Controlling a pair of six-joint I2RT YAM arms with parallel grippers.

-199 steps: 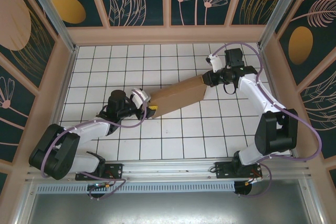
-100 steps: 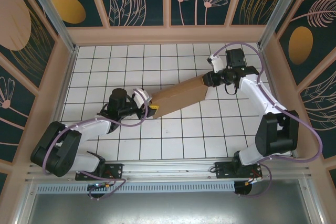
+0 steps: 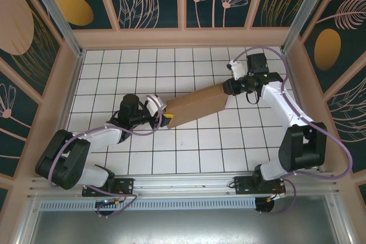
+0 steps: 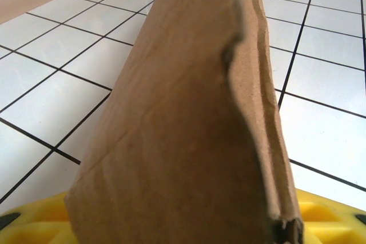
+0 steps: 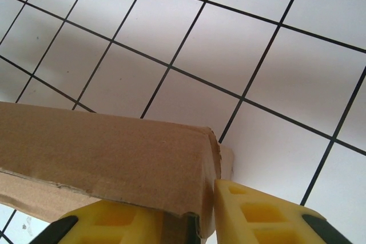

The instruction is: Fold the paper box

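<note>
Drift toward 2 o'clock: the paper box sits slightly farther along, its ends clamped by the left end effector and right end effector; likely repositioning, no new fold.

paper box cut off btm, L wrist

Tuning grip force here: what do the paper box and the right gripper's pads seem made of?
The paper box looks like plain brown cardboard, probably corrugated: matte, with a rough, fibrous cut edge. The right gripper's pads look like moulded yellow plastic, smooth with recessed pockets; how hard they are is unclear.
</note>
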